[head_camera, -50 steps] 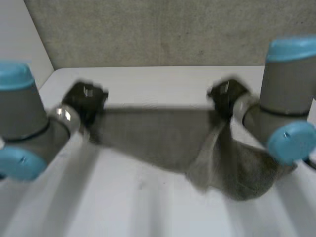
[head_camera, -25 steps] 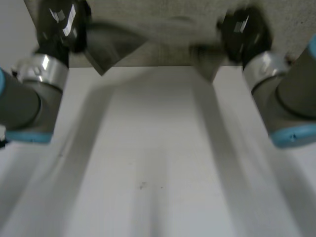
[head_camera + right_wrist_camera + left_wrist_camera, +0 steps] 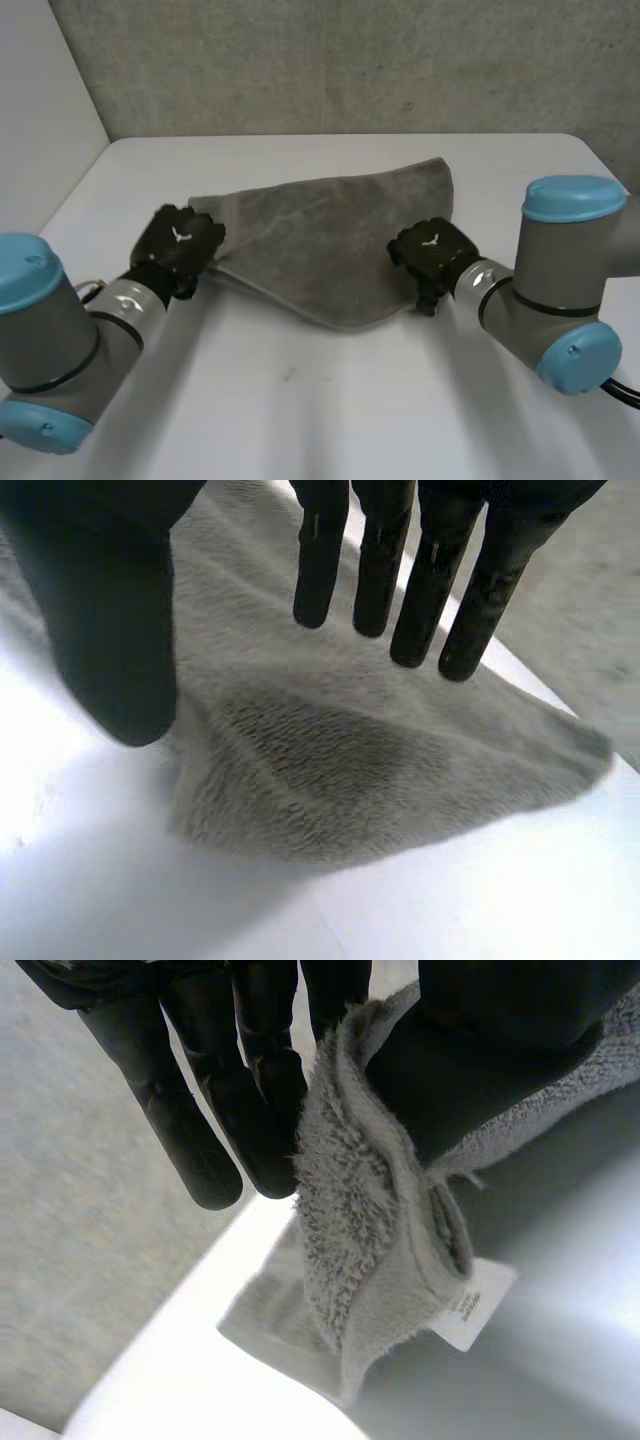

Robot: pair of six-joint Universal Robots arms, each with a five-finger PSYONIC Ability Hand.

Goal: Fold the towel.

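A grey towel (image 3: pixel 330 240) lies rumpled on the white table (image 3: pixel 330 410), narrow at the left and widening toward the right. My left hand (image 3: pixel 180 250) is at its left corner. In the left wrist view the left hand (image 3: pixel 250 1100) pinches that corner of the towel (image 3: pixel 370 1260) between fingers and thumb, and a white label (image 3: pixel 470 1305) hangs below it. My right hand (image 3: pixel 432 255) rests by the towel's near right edge. Seen from the right wrist, the right hand (image 3: pixel 380 560) holds straight fingers and a spread thumb above the towel (image 3: pixel 330 770), gripping nothing.
A grey wall (image 3: pixel 350 70) stands behind the table's far edge. Bare tabletop lies in front of the towel, between my two arms.
Both hands swung the towel up and away, then brought it down flat on the table. The right hand has let go of its corner; the left still pinches its own.
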